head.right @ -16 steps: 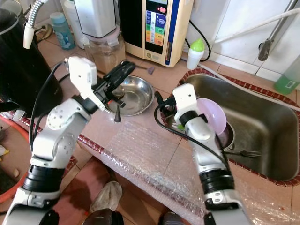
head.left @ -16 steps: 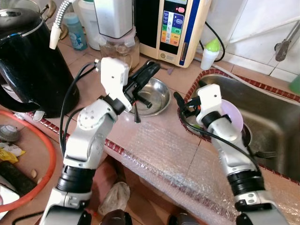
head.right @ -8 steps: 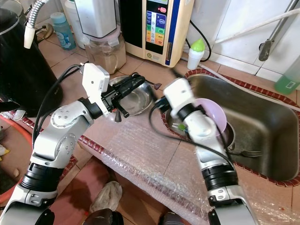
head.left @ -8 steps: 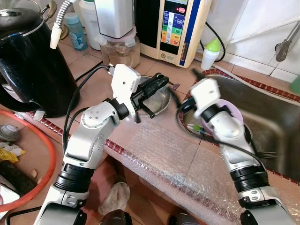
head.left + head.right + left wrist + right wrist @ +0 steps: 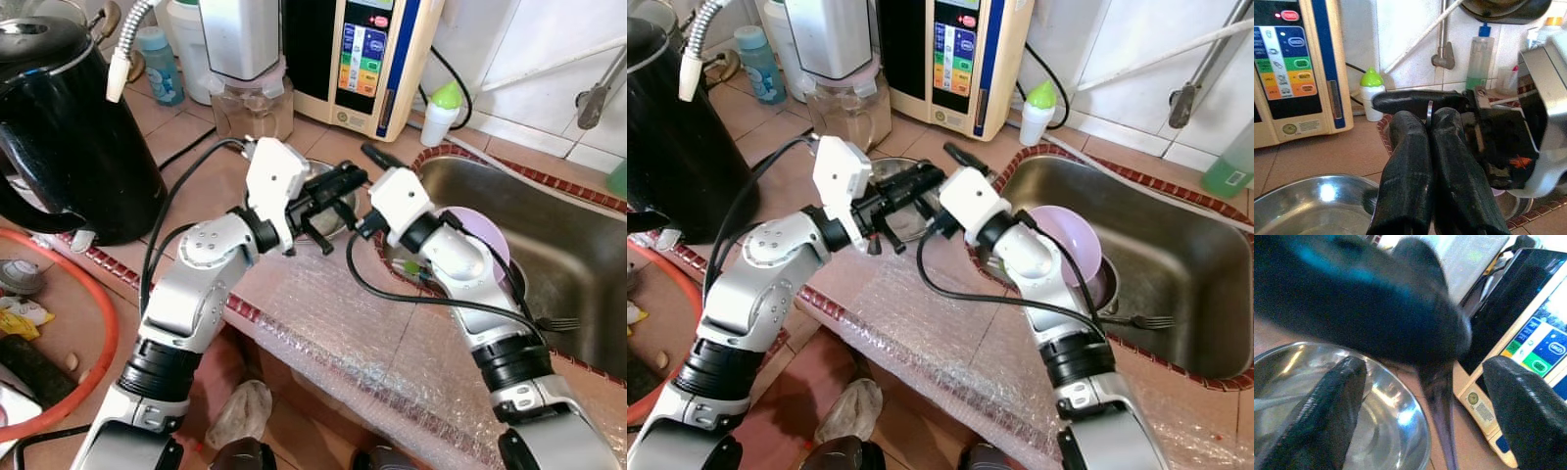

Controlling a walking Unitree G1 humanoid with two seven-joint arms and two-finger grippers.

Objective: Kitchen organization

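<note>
Tight spot: both grippers meet over the steel bowl (image 5: 328, 201) on the tiled counter, kettle (image 5: 59, 127) left, sink rim (image 5: 509, 171) right. Left gripper (image 5: 1429, 128) fingers pressed together, pinching a thin metal utensil handle (image 5: 1429, 110) above the bowl. Right gripper (image 5: 1415, 382) spread wide beside it, holding nothing. Bowl shiny.

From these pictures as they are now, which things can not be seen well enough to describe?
- Steel bowl: mostly hidden behind both grippers in the eye views.
- Utensil in the left gripper: only a thin metal edge shows between the shut fingers; its type is unclear.
- Right gripper: open; a blurred dark shape crosses the right wrist view.
- Purple bowl: contents hidden.
</note>
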